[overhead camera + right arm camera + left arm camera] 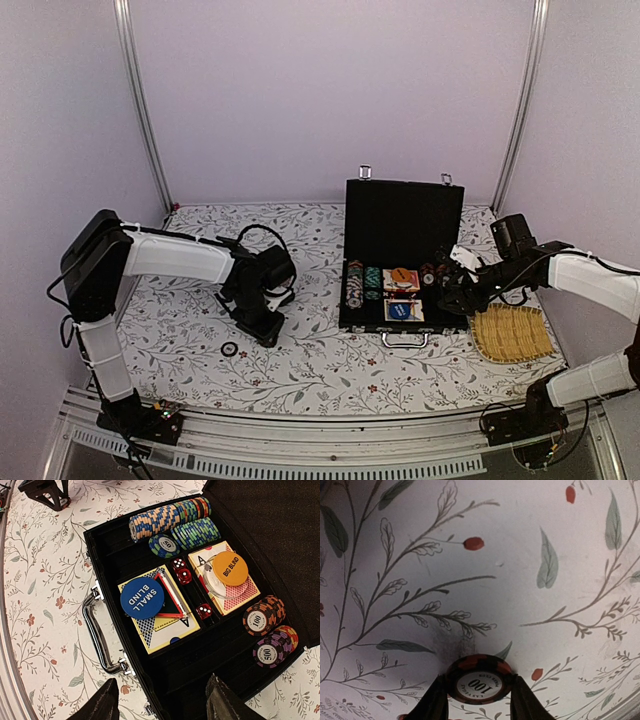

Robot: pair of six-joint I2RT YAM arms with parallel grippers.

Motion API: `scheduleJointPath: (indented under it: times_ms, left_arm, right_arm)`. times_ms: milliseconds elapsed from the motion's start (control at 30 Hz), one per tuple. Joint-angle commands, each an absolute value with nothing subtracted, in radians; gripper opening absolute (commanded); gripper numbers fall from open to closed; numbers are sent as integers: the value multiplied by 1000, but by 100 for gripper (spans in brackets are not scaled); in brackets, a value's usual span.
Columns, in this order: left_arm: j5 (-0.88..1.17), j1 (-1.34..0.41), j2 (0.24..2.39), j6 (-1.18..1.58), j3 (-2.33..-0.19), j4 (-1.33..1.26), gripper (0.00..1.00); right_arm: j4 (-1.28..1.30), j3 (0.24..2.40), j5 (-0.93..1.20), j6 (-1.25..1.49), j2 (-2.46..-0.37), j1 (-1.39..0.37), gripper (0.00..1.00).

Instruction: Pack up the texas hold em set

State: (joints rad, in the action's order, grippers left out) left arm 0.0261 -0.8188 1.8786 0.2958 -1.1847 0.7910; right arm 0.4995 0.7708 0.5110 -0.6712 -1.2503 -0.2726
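Observation:
The black case [402, 215] lies open at mid-right with its lid upright. Its tray [200, 672] holds rows of chips [170, 517], a stack of 100 chips [262, 615], an orange disc [229, 568] on a red-pink card deck [242, 593], and a blue disc [142, 599]. My right gripper [162, 705] hangs open above the case's right end, by the 100 and 500 chips, holding nothing. My left gripper [479, 681] is down at the cloth left of the case, its fingers against both sides of a black-and-orange 100 chip [479, 670].
Another loose chip [230, 348] lies on the floral cloth just left of my left gripper [266, 332]. A yellow woven tray [512, 335] sits right of the case, below my right gripper [455, 292]. Red dice [182, 573] lie between the decks.

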Motion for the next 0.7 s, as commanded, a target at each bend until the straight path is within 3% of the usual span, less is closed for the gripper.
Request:
scheduleJointPath:
  times_ms: [0, 367, 667]
  left_arm:
    - [21, -825, 1832, 328, -1140, 799, 36]
    - [5, -748, 1612, 406, -928, 856, 36]
    - [5, -700, 1589, 405, -904, 846, 36]
  right_arm:
    - [495, 764, 534, -678, -1251, -270, 60]
    - [497, 767, 540, -681, -1259, -270, 60]
    - [500, 767, 541, -681, -1262, -272, 60]
